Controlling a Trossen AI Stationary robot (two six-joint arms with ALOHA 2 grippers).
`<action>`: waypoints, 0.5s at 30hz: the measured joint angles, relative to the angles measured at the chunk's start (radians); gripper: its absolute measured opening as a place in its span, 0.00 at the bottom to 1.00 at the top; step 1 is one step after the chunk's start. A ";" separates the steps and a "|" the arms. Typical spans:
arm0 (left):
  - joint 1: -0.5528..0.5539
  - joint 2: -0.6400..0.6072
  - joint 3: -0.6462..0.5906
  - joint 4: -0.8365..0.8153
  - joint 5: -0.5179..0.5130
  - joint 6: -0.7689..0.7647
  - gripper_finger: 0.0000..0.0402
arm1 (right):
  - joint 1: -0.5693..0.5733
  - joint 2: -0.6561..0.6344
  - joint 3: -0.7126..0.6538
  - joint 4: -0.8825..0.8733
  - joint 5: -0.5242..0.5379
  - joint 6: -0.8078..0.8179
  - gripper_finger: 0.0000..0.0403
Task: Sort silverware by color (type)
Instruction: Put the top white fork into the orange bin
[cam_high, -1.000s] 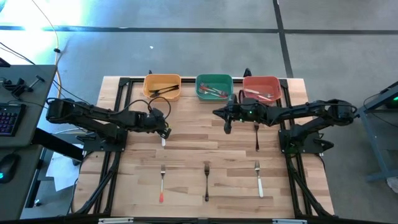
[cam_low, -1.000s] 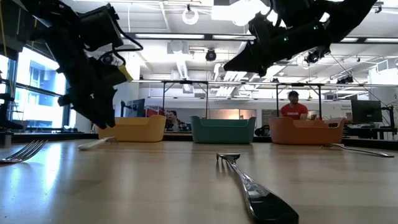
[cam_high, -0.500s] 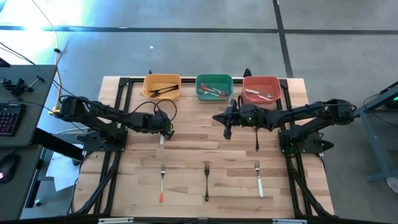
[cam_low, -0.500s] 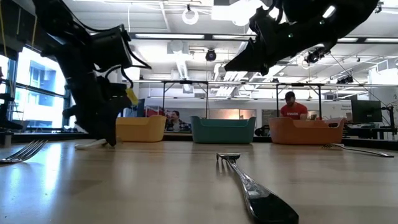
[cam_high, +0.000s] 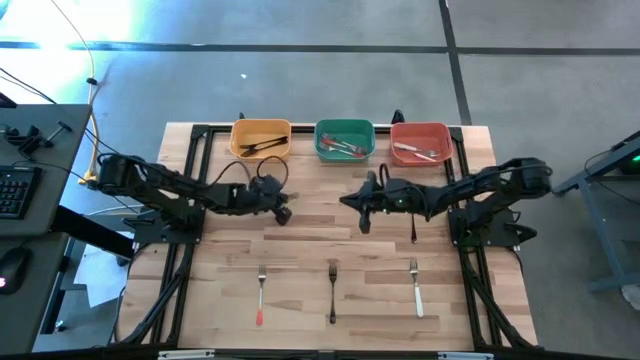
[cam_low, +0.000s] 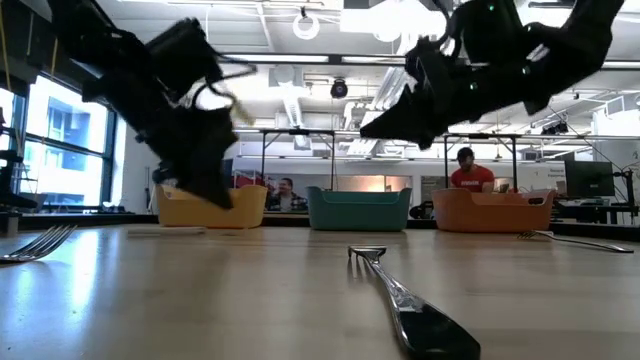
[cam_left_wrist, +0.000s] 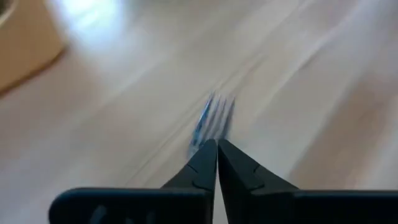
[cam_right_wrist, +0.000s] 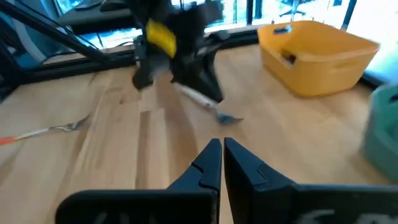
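Observation:
My left gripper (cam_high: 284, 215) is shut and empty above a white-handled fork (cam_right_wrist: 202, 101) in the middle of the table, in front of the yellow bin (cam_high: 262, 138). The fork's tines (cam_left_wrist: 214, 115) show just past the fingertips. My right gripper (cam_high: 365, 222) hangs shut and empty above the table's middle, facing the left one. Three more forks lie flat near the front edge: red-orange-handled (cam_high: 260, 298), black-handled (cam_high: 332, 292) and white-handled (cam_high: 415, 290). A black-handled piece (cam_high: 413, 225) lies on the table by the right arm. My left gripper has nothing between its two fingers. The fingers slant down and toward the table's right, roughly along the fork. The white handle (cam_low: 165, 231) lies on the table.
The yellow bin holds black-handled pieces. The green bin (cam_high: 344, 138) holds red-handled ones and the red bin (cam_high: 420, 140) white-handled ones. All three stand in a row at the far edge. Black arm frames run along both table sides. People stand in the room beyond.
My left gripper has rolled, shut, and moved toward the table's right edge. My right gripper has come down and a little toward the near edge, still shut.

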 joint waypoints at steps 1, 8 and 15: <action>0.004 0.000 -0.016 0.098 0.016 0.018 0.01 | 0.003 0.030 -0.002 0.034 -0.001 0.023 0.00; 0.051 -0.001 -0.112 0.512 0.168 0.108 0.00 | 0.021 0.206 0.043 0.167 -0.001 0.085 0.07; 0.098 -0.001 -0.088 0.262 0.297 0.295 0.04 | 0.021 0.254 0.121 0.056 -0.006 0.100 0.27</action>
